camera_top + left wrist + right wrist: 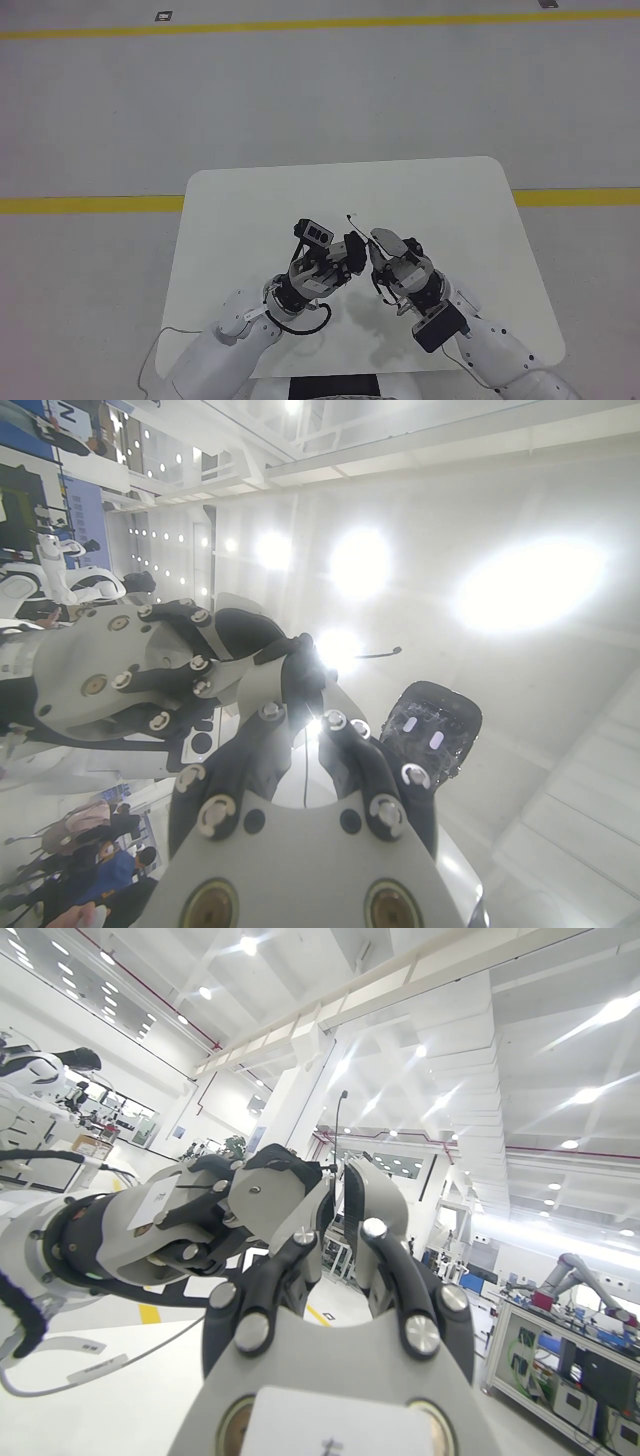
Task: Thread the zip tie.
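Note:
A thin black zip tie stands up over the middle of the white table, where my two grippers meet. My right gripper is shut on it. In the right wrist view the zip tie rises from between the right gripper's narrow fingers, with its small head at the free end. My left gripper is shut, or nearly so, right beside it. In the left wrist view the left gripper has one finger against the right gripper's tips, and its other pad is close beside that finger. The tie's head end pokes out sideways.
Both arms come in from the table's near edge and hover above its middle. The bare tabletop stretches away on all sides of them. Grey floor with yellow lines surrounds the table.

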`<state>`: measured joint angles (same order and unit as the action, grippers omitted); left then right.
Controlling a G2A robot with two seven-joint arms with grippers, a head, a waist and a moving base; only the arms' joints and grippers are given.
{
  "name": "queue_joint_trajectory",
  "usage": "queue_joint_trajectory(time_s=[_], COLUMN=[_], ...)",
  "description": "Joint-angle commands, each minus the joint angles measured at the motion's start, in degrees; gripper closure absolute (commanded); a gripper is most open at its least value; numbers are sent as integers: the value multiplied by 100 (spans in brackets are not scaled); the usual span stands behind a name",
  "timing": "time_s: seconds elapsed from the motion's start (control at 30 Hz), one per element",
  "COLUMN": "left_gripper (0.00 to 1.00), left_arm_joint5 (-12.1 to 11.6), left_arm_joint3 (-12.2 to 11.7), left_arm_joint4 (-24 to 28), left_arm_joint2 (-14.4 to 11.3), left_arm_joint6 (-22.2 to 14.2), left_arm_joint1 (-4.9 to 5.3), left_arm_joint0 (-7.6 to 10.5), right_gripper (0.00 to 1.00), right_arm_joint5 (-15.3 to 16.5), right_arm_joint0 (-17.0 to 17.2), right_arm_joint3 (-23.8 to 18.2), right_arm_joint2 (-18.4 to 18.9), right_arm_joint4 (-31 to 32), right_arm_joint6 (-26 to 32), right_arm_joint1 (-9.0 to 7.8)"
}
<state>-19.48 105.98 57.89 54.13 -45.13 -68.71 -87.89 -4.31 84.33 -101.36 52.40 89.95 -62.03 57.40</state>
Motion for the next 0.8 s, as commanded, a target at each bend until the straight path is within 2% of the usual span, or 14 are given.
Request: queue_joint_trajectory(time_s=[0.0,0.03,0.4,0.77], left_gripper=[100,100,100,100], left_arm_joint5=[0,0,0,0], left_arm_joint3=[0,0,0,0], left_arm_joint4=[0,0,0,0], left_arm_joint2=[0,0,0,0], left_arm_joint6=[0,0,0,0], left_arm_joint1=[0,0,0,0], left_arm_joint0=[0,0,0,0], right_gripper=[96,100,100,100], right_arm_joint5=[-15,-21,-162,-236], right_arm_joint0=[-12,-19,-91,165], right_arm_joint3=[5,10,107,291], right_arm_joint2=[-19,-28,-132,-52], right_arm_joint4=[0,0,0,0], right_arm_joint6=[4,11,71,52], right_arm_joint1=[-8,-13,-119,-277])
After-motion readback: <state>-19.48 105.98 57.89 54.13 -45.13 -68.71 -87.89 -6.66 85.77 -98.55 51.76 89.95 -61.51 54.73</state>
